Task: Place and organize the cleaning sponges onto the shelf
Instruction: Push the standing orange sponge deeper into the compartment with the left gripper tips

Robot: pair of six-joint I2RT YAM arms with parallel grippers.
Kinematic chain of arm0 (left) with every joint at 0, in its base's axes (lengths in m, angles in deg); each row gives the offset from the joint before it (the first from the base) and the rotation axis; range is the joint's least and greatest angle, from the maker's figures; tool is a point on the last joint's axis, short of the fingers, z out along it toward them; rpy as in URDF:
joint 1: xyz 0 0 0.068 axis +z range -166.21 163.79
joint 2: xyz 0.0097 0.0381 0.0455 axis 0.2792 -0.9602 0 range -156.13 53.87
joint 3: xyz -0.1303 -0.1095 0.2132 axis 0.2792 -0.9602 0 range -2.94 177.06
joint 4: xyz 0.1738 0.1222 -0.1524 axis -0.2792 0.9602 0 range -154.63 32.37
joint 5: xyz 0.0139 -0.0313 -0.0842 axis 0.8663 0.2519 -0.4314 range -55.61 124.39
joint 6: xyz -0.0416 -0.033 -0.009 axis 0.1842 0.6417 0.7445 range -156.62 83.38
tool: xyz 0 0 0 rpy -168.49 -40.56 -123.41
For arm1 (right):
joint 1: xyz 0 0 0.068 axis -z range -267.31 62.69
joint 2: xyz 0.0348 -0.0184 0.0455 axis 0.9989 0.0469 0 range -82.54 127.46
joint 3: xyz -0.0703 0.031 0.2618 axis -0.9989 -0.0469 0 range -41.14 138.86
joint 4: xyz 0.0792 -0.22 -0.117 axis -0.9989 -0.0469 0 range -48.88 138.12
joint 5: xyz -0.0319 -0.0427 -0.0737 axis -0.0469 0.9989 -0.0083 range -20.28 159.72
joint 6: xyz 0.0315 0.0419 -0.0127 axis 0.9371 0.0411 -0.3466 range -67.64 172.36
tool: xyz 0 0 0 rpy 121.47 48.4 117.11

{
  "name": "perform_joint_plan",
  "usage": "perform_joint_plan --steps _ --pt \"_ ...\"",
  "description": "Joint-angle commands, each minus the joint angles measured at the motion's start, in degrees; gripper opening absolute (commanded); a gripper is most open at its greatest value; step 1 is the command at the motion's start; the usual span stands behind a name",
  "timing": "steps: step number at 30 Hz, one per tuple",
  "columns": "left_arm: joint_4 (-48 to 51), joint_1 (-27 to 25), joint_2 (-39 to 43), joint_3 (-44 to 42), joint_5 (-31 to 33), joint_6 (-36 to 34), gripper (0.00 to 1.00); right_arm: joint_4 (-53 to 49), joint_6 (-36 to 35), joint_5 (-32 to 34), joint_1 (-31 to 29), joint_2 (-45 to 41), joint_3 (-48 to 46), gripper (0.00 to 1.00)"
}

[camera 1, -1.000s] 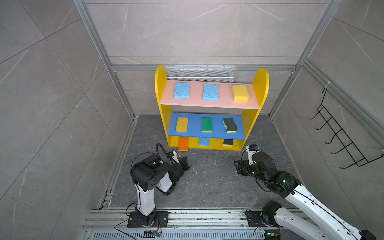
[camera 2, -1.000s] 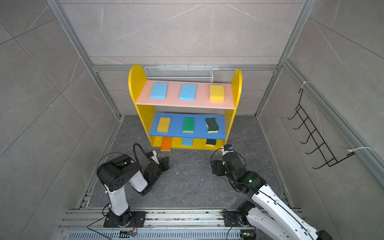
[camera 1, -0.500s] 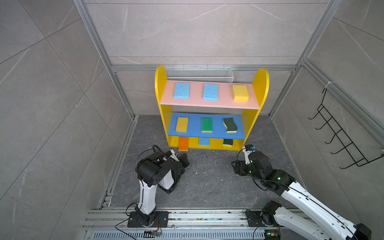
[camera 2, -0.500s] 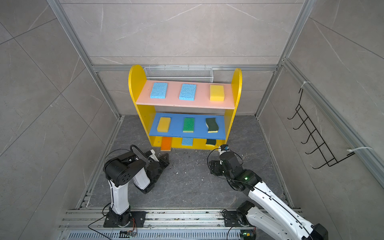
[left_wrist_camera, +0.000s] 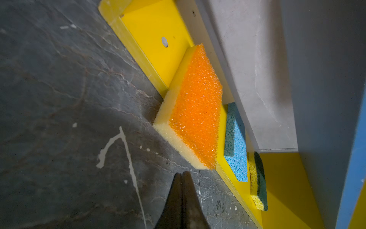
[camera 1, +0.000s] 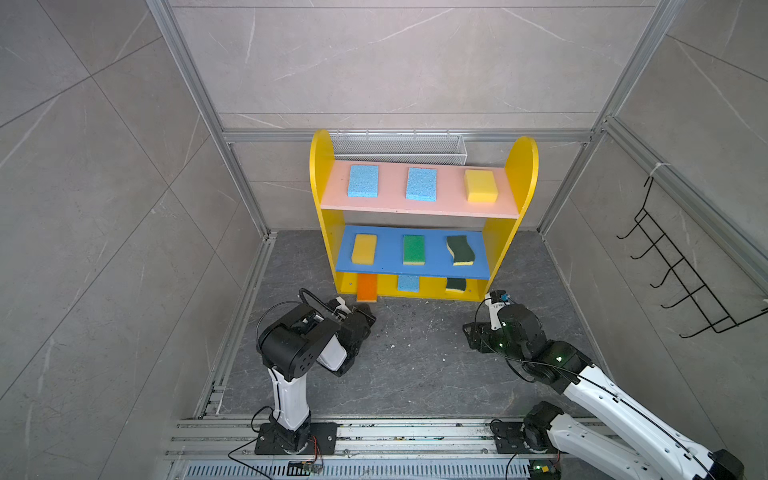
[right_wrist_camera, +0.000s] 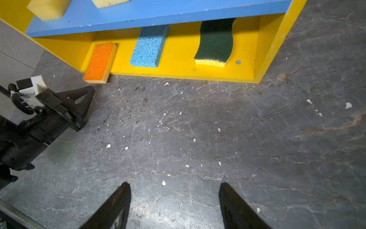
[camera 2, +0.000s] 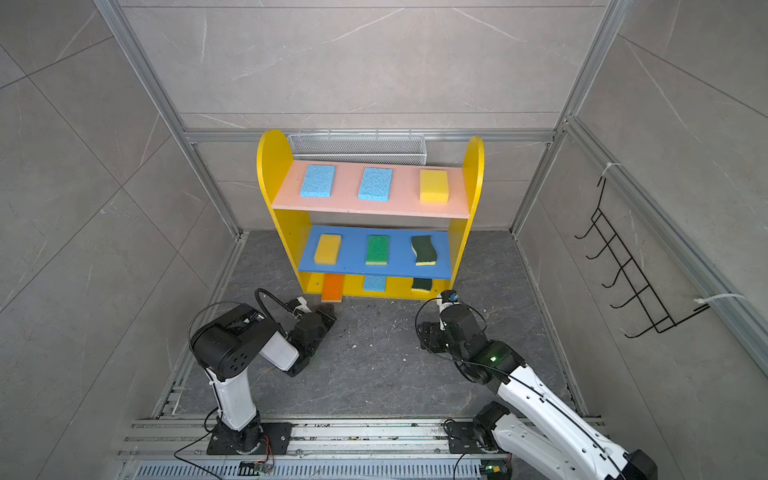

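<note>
A: Compared against the views from a second back. Found no shift in any of the cleaning sponges [camera 1: 421, 184]. Logged change only in the arms: a small re-posing of the left one, a slight drift of the right claw [right_wrist_camera: 174, 185] toward the middle of the table [camera 1: 415, 353].

B: Claw states?

A: Logged the left claw [left_wrist_camera: 181, 175] closed on nothing, tips pressed together, just short of the orange sponge [left_wrist_camera: 196, 111], not touching. Logged the right claw spread wide and empty, raised over bare table, well apart from the shelf [camera 1: 524, 178].

B: Meaning for the task?

A: Judged placing done, tidying not quite. Counted nine shelved, three per board: pink upper board [camera 1: 449, 199], blue middle board [camera 1: 436, 257], yellow base [right_wrist_camera: 178, 65].

B: Heading of the orange one?

A: Recorded the long axis front to back, parallel with the light blue sponge [right_wrist_camera: 148, 49] beside it and the wavy dark-green sponge [right_wrist_camera: 214, 39] further along. Noted orange face up, pale foam beneath. Placed the far end on the base at its left end, the near end past the front lip and dipping toward the table. Could not confirm contact with the table. Reckoned an inward push along that axis would seat it.
</note>
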Motion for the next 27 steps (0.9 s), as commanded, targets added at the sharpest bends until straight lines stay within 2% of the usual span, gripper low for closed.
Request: perform_joint_plan --steps 1,6,16,27 --pt "15.6 0.7 1.8 2.4 -1.1 1.5 0.0 0.3 -0.2 -0.8 0.2 -1.1 -0.6 0.73" --pt "14.8 1.3 0.7 3.6 -1.9 2.7 0.0 0.2 -0.4 -0.7 0.2 -2.1 -1.0 0.73" --pt "2.6 1.6 -8.6 3.5 -0.8 5.9 0.0 0.6 -0.6 -1.2 0.2 -2.1 -1.8 0.73" --pt "3.1 2.3 -9.5 4.5 0.9 5.5 0.0 1.1 -0.9 -1.1 0.2 -1.2 -2.1 0.73"
